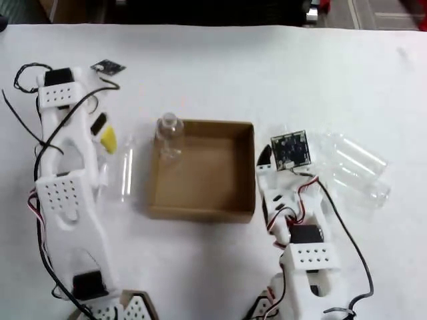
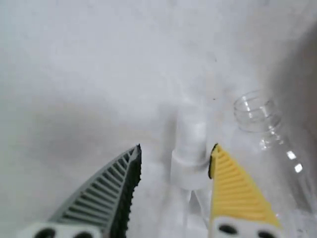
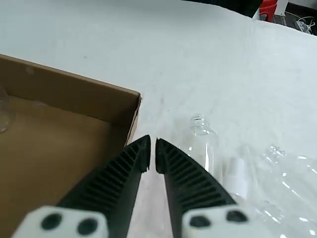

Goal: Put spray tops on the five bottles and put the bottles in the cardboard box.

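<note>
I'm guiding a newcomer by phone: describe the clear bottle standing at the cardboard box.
Find the open brown cardboard box in the middle of the white table. At its far left corner is a clear plastic bottle. It alone stands upright; the other clear bottles lie flat on the table beside the box.

This looks like a robot lab. A white left arm (image 1: 63, 193) and right arm (image 1: 303, 253) sit on a white table (image 1: 213, 60), with loose black wires (image 1: 27, 72) at 10 o'clock and a bare circuit board (image 1: 291, 149) at 3 o'clock.
</note>
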Controlling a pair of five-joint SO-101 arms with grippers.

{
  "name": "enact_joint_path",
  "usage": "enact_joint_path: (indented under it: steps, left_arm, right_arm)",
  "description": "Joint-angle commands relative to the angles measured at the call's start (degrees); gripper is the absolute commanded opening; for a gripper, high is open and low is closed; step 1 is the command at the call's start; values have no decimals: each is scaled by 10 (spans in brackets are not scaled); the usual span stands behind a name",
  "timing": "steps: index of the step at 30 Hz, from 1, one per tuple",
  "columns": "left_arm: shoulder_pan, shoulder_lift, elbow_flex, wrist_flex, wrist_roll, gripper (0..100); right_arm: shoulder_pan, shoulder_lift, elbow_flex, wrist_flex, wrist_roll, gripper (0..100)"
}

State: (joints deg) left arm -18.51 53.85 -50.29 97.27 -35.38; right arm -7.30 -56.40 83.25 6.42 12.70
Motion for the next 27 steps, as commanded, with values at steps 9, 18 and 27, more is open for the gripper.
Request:
enact_joint_path:
  steps: [9,18,27]
  left_arm:
    - [52,14,-33,-24,-4,217]
    - [44,65,-99,9,-3,210]
    - [45,73,-141,47,-4,105]
  right_arm:
    - [-2,0,-4,-13,8,15]
    - [-2,0,-4,-13,8,15]
    - [-2,0,-4,-13,8,15]
